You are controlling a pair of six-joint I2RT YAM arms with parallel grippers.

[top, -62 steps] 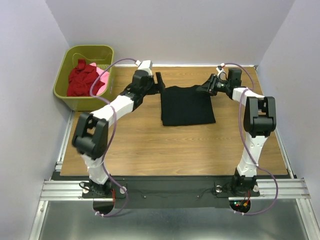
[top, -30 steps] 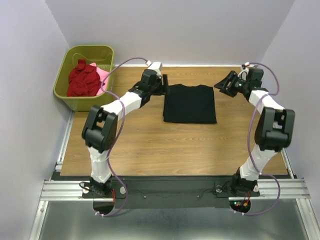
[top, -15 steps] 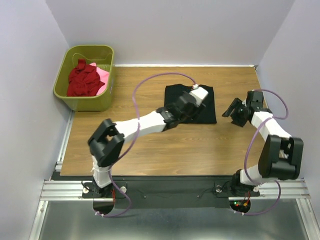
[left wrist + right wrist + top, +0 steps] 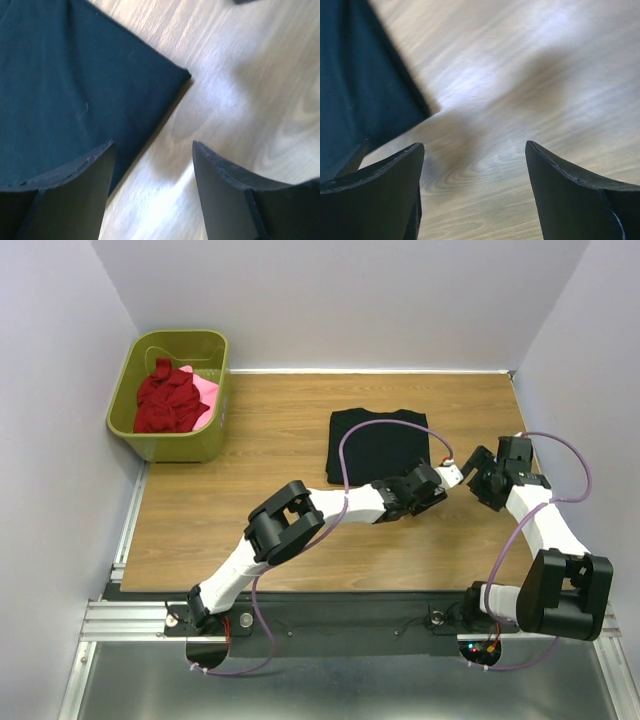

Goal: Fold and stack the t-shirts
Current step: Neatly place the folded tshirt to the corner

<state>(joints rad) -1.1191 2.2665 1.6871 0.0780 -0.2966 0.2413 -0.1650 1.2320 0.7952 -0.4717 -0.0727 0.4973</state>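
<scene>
Black folded cloth t-shirt (image 4: pixel 379 446): flat
Left gripper (image 4: pixel 152 147): spread, straddling its edge
Right gripper (image 4: pixel 475 145): spread, beside its corner

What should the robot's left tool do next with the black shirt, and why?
Probably lower and pinch the corner of the folded black cloth t-shirt. The open left tool hovers astride that edge, with cloth under one side and the wooden table under the other.
</scene>
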